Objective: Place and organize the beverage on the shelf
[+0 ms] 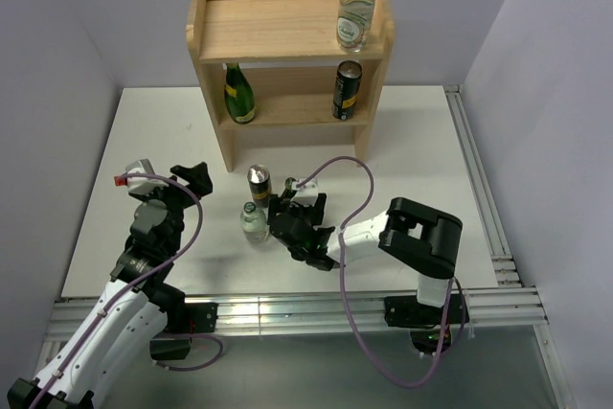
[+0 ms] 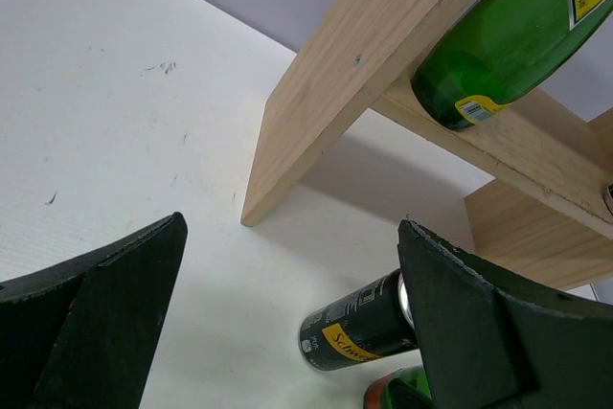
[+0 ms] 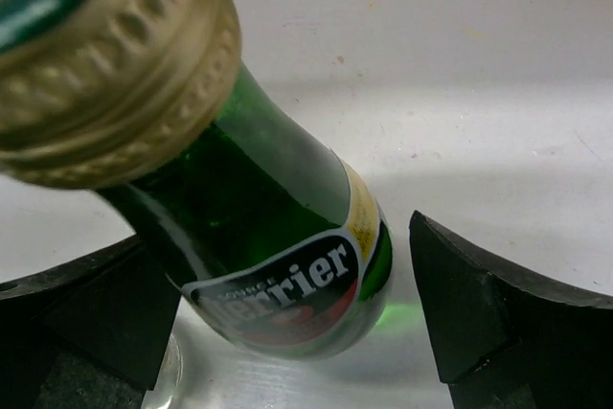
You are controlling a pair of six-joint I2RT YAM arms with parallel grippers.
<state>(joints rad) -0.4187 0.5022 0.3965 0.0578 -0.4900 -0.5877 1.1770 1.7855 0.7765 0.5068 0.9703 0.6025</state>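
Observation:
The shelf stands at the back of the table. A clear glass bottle is on its top board. On the lower board stand a green bottle at the left and a dark can at the right. A second can and a second clear bottle stand on the table. My right gripper is open around a green Perrier bottle, with a gap at the right finger. My left gripper is open and holds nothing. The can lies well ahead of it.
The shelf's side panel and the green bottle on its lower board fill the upper right of the left wrist view. A metal rail runs along the table's right edge. Purple walls close in the back and sides.

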